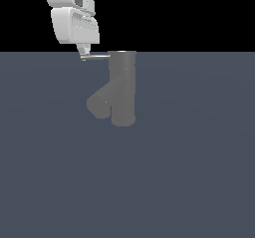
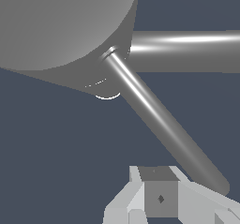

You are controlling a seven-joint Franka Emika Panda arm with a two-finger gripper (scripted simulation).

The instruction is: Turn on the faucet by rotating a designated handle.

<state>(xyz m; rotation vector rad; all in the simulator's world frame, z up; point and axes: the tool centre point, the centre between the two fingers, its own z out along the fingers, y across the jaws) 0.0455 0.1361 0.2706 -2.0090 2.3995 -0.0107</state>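
The faucet (image 1: 123, 87) is a matte grey upright cylinder with a thick diagonal spout (image 1: 99, 102) branching down towards the exterior view's left. The handle (image 1: 98, 57) is a thin grey rod that sticks out from the top rim towards the exterior view's left. My gripper (image 1: 84, 53) hangs from the white arm right at the rod's free end. In the wrist view the faucet's top (image 2: 61, 26) fills one corner. The handle (image 2: 159, 120) runs from it to beside my gripper (image 2: 159, 199). The fingers look pressed together with nothing between them. The spout (image 2: 187, 49) shows behind.
The faucet stands on a flat dark blue-grey floor (image 1: 189, 172). The white arm link (image 1: 74, 18) rises above the handle's end. Nothing else shows.
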